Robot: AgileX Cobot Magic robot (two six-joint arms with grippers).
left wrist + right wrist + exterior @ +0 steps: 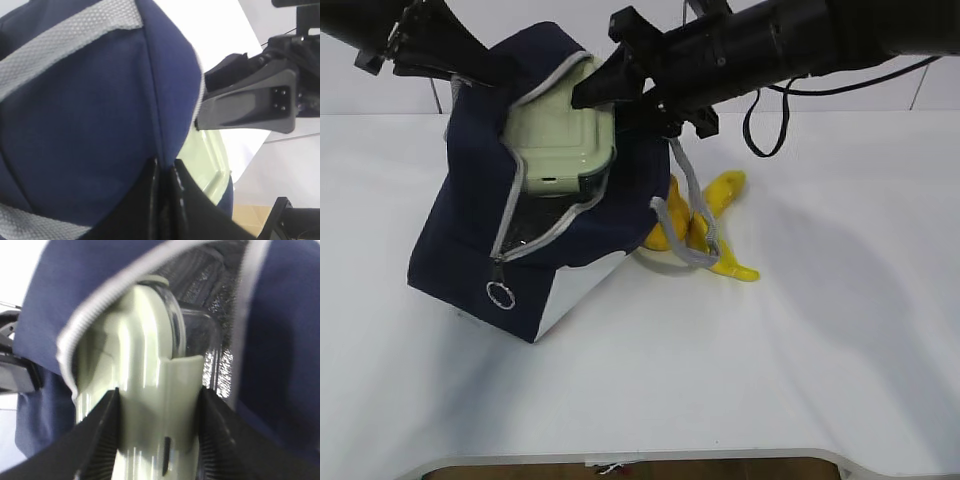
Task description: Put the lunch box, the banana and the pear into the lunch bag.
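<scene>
The lunch box [150, 390] sits clamped between the right pincer [157, 440] fingers.

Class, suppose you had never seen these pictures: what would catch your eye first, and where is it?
First, the sage-green lunch box, gripped by the right gripper, halfway into the open mouth of the navy lunch bag left of centre. The left gripper pinches the bag's fabric at its upper left. The yellow banana lies on the white table behind the bag.
</scene>
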